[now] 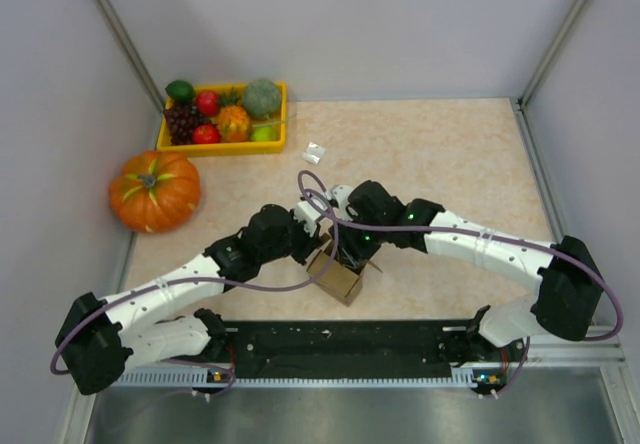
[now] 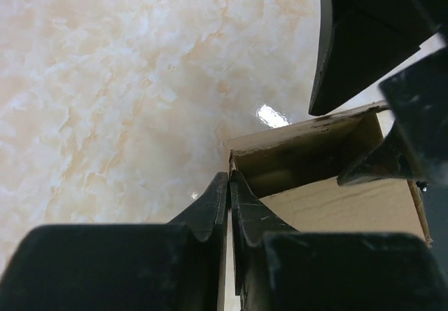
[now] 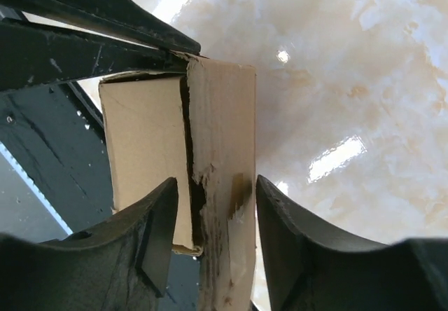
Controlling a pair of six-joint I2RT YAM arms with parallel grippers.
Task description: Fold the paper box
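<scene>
Pale grey walls (image 1: 400, 24) are closing in the scene, and a beige marbled table (image 1: 450, 164) is gleaming under lamp glare. Far out to the left of the left pincer (image 2: 229, 185) a pumpkin (image 1: 154, 190) is sitting, with a yellow tray (image 1: 222, 148) of fruit beyond it. The paper box (image 1: 338, 276) is standing open-topped between both pincers, near the table's front edge. The left pincer is pinching one thin side wall with its fingers almost together, probably steadying the box so it is not sliding. The right pincer (image 3: 215, 181) is straddling a torn, doubled wall with its fingers half apart. Whether it is squeezing I cannot tell, though it is likely lining up to press that flap inward. A small white scrap (image 1: 314, 151) is lying well beyond both pincers.
</scene>
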